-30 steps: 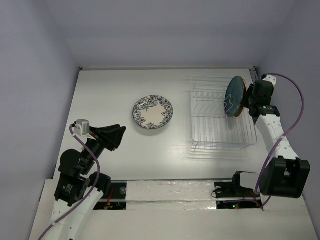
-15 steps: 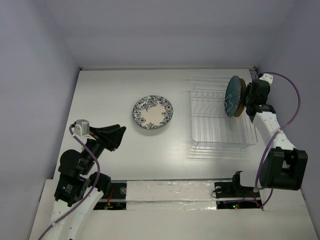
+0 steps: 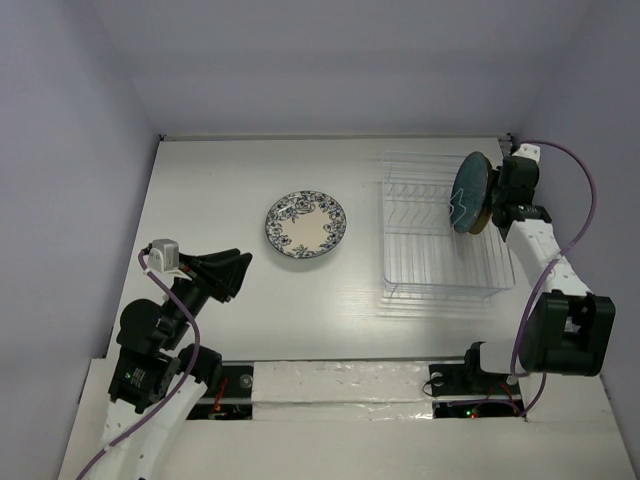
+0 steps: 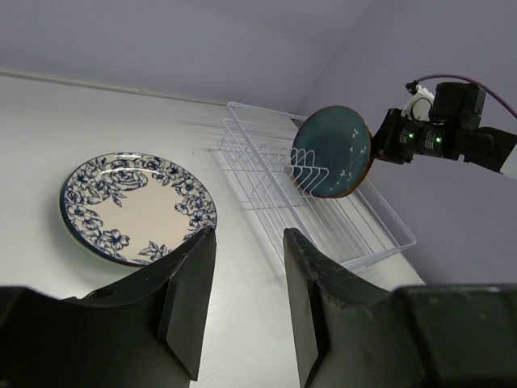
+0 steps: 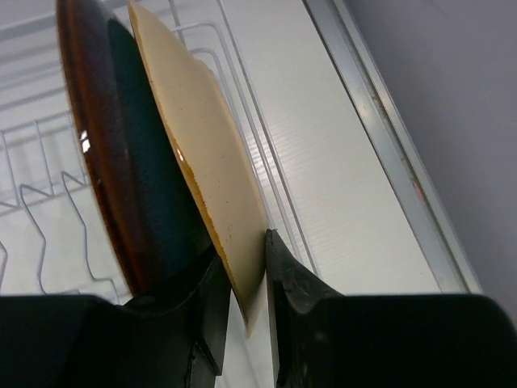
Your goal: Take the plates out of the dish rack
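A white table [image 3: 220, 190] is boxed in by pale lilac walls [image 3: 330, 60]. The dish rack [image 3: 430, 262] sits at its 3 o'clock. The dark teal plate [image 3: 464, 195] and the tan-yellow plate [image 5: 202, 153] stand upright at the rack's 2 o'clock, where the right gripper [image 5: 242, 257] pinches the tan-yellow plate's rim. The blue floral plate [image 3: 305, 225] lies flat near centre. At 7 o'clock the left gripper [image 4: 249, 236] hangs with its fingers spread.

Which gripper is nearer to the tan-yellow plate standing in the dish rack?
Right. The right gripper has its fingers on both sides of the tan-yellow plate; the left gripper is far across the table.
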Motion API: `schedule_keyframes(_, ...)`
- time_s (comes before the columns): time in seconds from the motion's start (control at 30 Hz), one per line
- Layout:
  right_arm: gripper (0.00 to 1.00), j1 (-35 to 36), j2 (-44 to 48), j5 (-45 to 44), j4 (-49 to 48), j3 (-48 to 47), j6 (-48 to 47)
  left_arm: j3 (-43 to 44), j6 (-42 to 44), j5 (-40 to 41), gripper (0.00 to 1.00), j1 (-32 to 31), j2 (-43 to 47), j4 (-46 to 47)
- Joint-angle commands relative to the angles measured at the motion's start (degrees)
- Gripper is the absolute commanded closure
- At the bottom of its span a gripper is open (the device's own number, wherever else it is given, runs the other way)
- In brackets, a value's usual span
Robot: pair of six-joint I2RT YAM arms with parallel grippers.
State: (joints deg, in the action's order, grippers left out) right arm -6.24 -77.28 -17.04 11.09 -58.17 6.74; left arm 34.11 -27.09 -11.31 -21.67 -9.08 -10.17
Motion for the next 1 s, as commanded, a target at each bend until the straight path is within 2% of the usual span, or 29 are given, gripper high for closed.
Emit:
schedule_keyframes(0.0,1.00,0.3,1.5,-2.1,0.1,-7.8,-2.1,1.6,0.1,0.1,0.64,-0.3,0.5,1.9)
schedule_keyframes(0.23,1.00,3.7,2.0,-9.1,3.1,-12.6,-6.0,1.7,0.0,0.3,0.64,-0.3,0.8,1.8)
schedule_keyframes(0.5,1.00,3.7,1.8,-10.5,3.6,-12.0,-6.0,1.8,0.1,0.5,0.64,-0.3,1.1,1.7)
schedule_keyframes(0.77,1.00,3.7,2.8,-10.6,6.4,-22.2,-10.0,1.8,0.1,0.8,0.64,-0.3,1.2,1.6)
schedule_keyframes(0.97,1.00,3.7,3.7,-11.0,6.4,-24.4,-10.1,1.8,0.1,0.6,0.63,-0.3,1.1,1.7)
